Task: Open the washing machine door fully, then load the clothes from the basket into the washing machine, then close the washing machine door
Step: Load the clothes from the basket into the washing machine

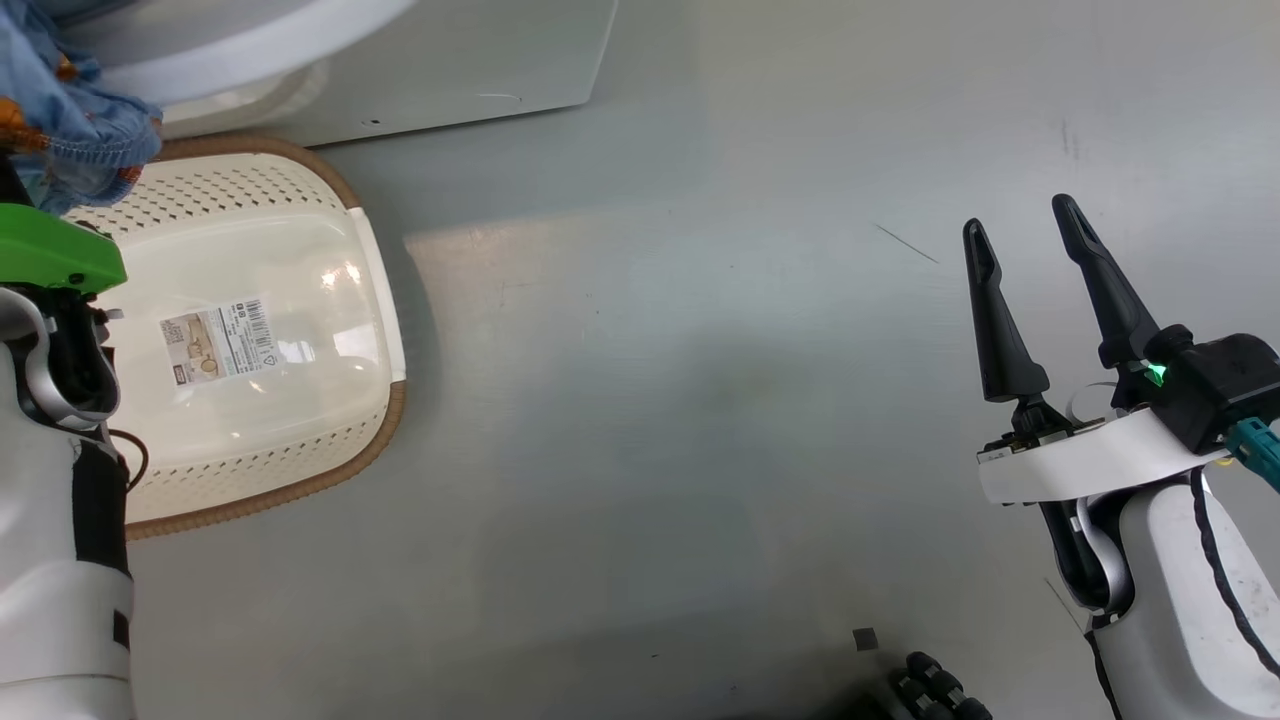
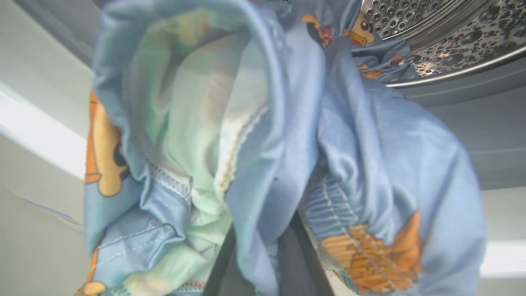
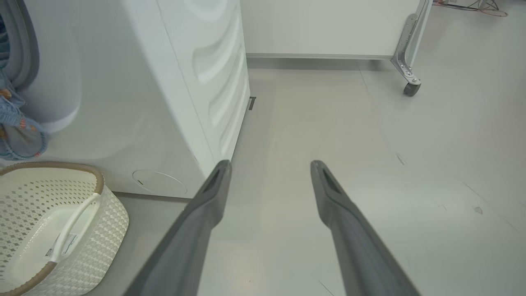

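Observation:
The clothes (image 2: 263,123), light blue fabric with orange cartoon figures, hang at the mouth of the washing machine (image 3: 164,82), just below its perforated steel drum (image 2: 444,37). My left gripper (image 2: 267,246) is shut on a fold of the clothes, its dark fingers (image 2: 302,255) half buried in the fabric. In the head view the clothes (image 1: 70,110) droop at the top left, above the basket (image 1: 250,330), which holds nothing but its barcode sticker. My right gripper (image 1: 1020,218) stands open over bare floor, far to the right. The washing machine door is out of view.
The basket (image 3: 49,222) sits on the floor against the machine's front. A white cabinet (image 3: 328,28) on a caster (image 3: 411,88) stands behind the machine. Grey floor (image 1: 700,400) stretches between basket and right arm.

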### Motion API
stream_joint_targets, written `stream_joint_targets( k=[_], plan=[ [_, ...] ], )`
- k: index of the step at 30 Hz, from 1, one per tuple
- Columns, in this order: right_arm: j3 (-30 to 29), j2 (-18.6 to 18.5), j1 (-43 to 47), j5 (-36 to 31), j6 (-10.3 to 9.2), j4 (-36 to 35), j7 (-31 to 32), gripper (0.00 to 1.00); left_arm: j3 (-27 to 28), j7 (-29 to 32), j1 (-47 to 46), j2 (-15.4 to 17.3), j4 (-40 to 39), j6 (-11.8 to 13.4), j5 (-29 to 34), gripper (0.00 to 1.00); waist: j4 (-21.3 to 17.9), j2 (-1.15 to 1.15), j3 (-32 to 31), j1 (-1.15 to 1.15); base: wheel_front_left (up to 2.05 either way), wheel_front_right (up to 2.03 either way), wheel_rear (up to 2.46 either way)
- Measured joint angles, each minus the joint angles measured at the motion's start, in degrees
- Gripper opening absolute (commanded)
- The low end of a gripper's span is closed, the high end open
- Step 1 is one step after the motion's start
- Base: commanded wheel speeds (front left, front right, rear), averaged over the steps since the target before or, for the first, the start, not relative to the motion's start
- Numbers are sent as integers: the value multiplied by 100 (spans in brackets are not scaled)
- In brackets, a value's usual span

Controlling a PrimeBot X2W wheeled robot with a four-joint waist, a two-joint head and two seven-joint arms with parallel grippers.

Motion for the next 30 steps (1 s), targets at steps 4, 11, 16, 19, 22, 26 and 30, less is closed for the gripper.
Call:
stream_joint_targets(
  k=[4, 11, 16, 19, 22, 26, 30],
  plan=[
    [45, 1, 0, 0, 0, 23, 0, 100, -29, -38, 70, 16, -134, -51, 0, 0, 87, 0, -83, 0, 0, 0, 0],
    [59, 7, 7, 0, 0, 36, 0, 100, -144, -40, 163, 45, -610, -92, 13, 0, 148, 0, -196, 0, 0, 0, 0],
    [57, 58, 11, 0, 0, 51, 0, 100, -335, 53, 203, 59, -1003, -92, 146, 0, 137, 0, -243, 0, 0, 0, 0],
    [63, 82, 11, 0, 0, 53, 0, 100, -414, 110, 196, 79, -1155, -92, 182, 0, 128, 0, -258, 0, 0, 0, 0],
    [185, 124, 10, 10, 0, 66, 0, 100, -471, 167, 131, 151, -1302, -91, 328, 0, 95, 0, -278, 0, 0, 0, 0],
    [367, 225, 9, 27, 0, 118, 0, 100, -468, 376, -85, 318, -1352, 0, 411, 0, -13, 0, -310, 0, 0, 0, 0],
    [476, 297, 10, 74, 0, 155, 0, 100, -490, 571, -426, 466, -1248, 89, 521, 0, -173, 0, -337, 0, 0, 0, 0]
  ],
)
